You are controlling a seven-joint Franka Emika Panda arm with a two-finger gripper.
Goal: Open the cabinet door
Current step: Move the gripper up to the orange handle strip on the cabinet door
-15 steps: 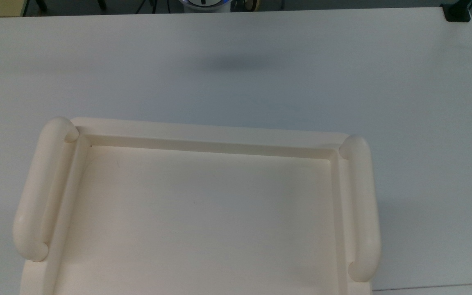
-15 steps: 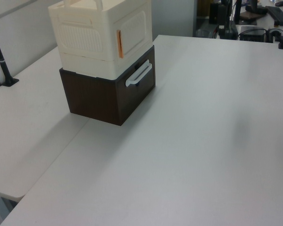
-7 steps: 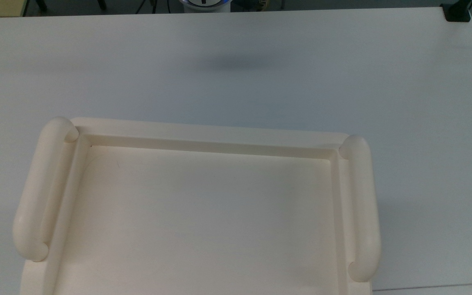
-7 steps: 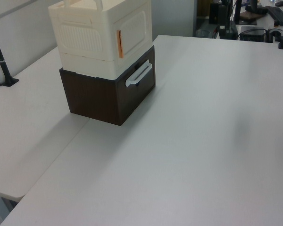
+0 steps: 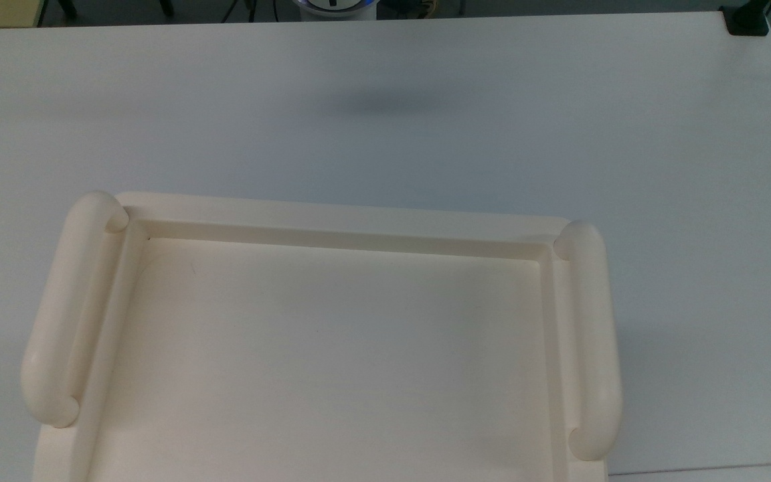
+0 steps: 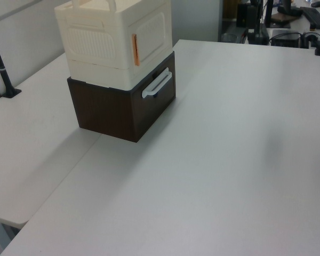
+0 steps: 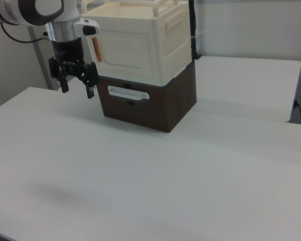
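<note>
**A:** Item one, your gripper [image 7: 77, 83]. Where does it stand?

**B:** In the right view it hangs above the table [image 7: 150, 170], fingers [image 7: 91, 85] spread wide and pointing down, nothing between them. It sits toward the right view's left of the cabinet, near the front corner, apart from it.

**A:** Item two, the cabinet door [image 7: 125, 54]?

**B:** You see it closed, flush with the cream cabinet [image 6: 98, 40] front. An orange strip [image 6: 134, 49] runs along its edge in the left view; in the right view the same strip [image 7: 97, 50] lies just beside the gripper's body. The cabinet rests on a dark brown drawer box [image 6: 120, 109] with a white handle [image 6: 157, 85].

**A:** What does the top view add?

**B:** The recessed cabinet top [image 5: 332, 355] and its two rounded rails [image 5: 64, 314], plus a soft shadow on the table beyond it.

**A:** Changes over the last second?

**B:** None that you can make out in the top and left views; cabinet and shadow lie as before.

**A:** Room to move?

**B:** Open tabletop spreads in front of the door. The table's far edge carries a black clamp [image 5: 747, 20] at the top view's upper right.
</note>
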